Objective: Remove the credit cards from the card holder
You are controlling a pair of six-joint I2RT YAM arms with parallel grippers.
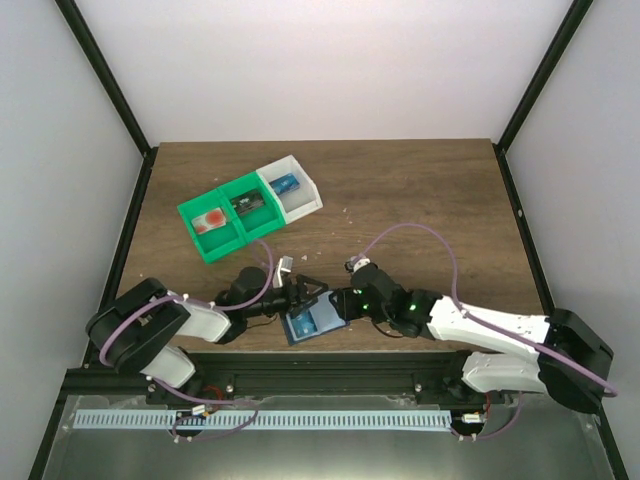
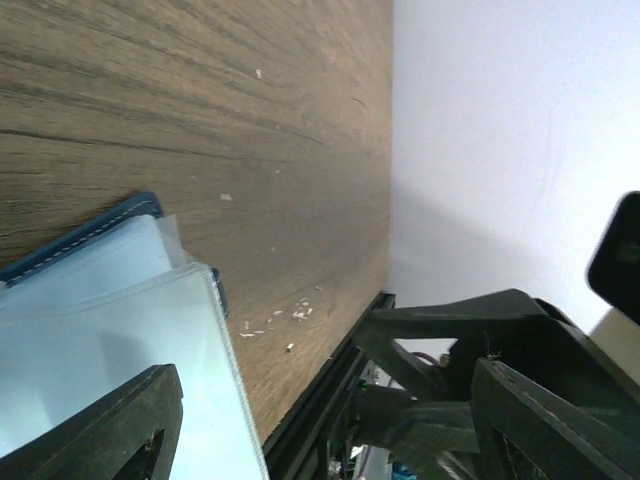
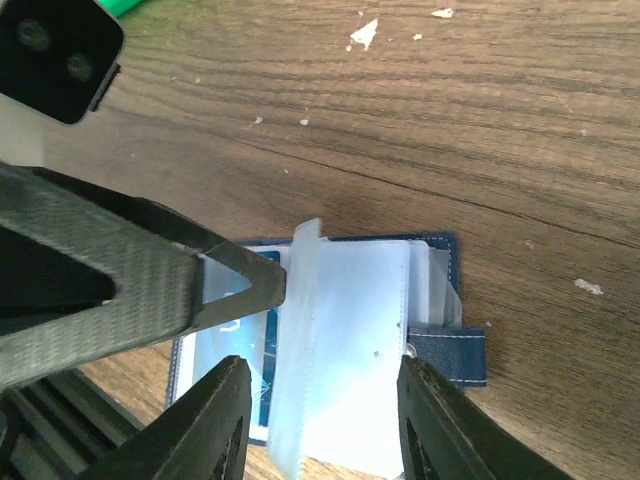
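Note:
The card holder (image 1: pixel 312 323) lies open near the table's front edge, its navy cover down and its clear sleeves (image 3: pixel 365 330) facing up, with its tab (image 3: pixel 447 357) to the right. One sleeve page (image 3: pixel 300 330) stands on edge. A blue credit card (image 3: pixel 262 395) shows under the left sleeve. My left gripper (image 1: pixel 303 293) is open, and one finger (image 3: pixel 150 280) is over the holder's left page (image 2: pixel 100 330). My right gripper (image 3: pixel 325 425) is open just above the sleeves, with nothing pinched between its fingers.
Two joined green trays (image 1: pixel 222 222) and a white tray (image 1: pixel 295 190) stand at the back left, each with a card-like item inside. The table's front rail (image 2: pixel 330 390) runs close beside the holder. Small crumbs (image 3: pixel 365 33) dot the wood.

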